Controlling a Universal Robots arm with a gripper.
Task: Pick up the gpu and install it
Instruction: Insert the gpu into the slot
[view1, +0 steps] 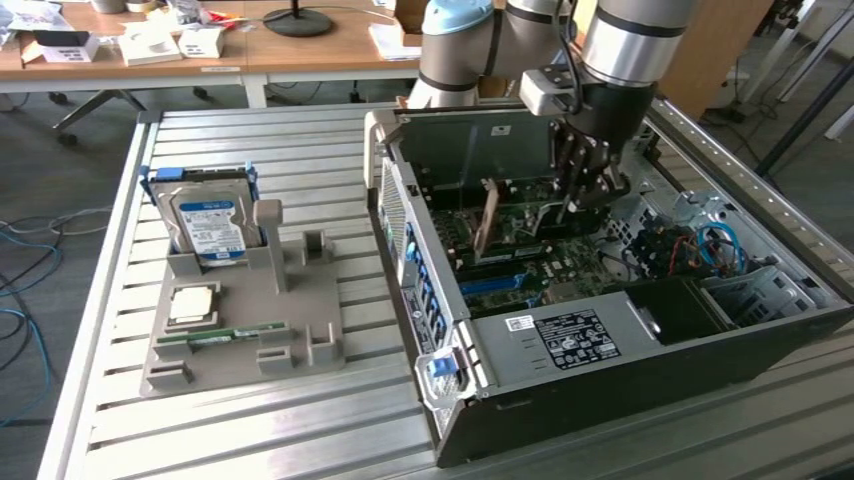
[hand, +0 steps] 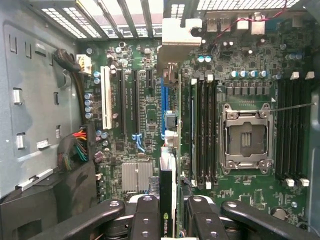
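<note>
1. Inside the open PC case (view1: 667, 375): gripper (hand: 167, 216) clamped on the gpu (hand: 167, 180), card edge-on
2. gpu runs along the motherboard's (hand: 250, 192) blue slot (hand: 163, 102); can't tell if seated

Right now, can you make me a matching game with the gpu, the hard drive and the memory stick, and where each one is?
Things:
1 gpu
2 hard drive
3 memory stick

Places:
A standing on end in the grey holder
B pinched in the gripper inside the computer case
C lying low in the grey holder

Pairs: 1-B, 2-A, 3-C
</note>
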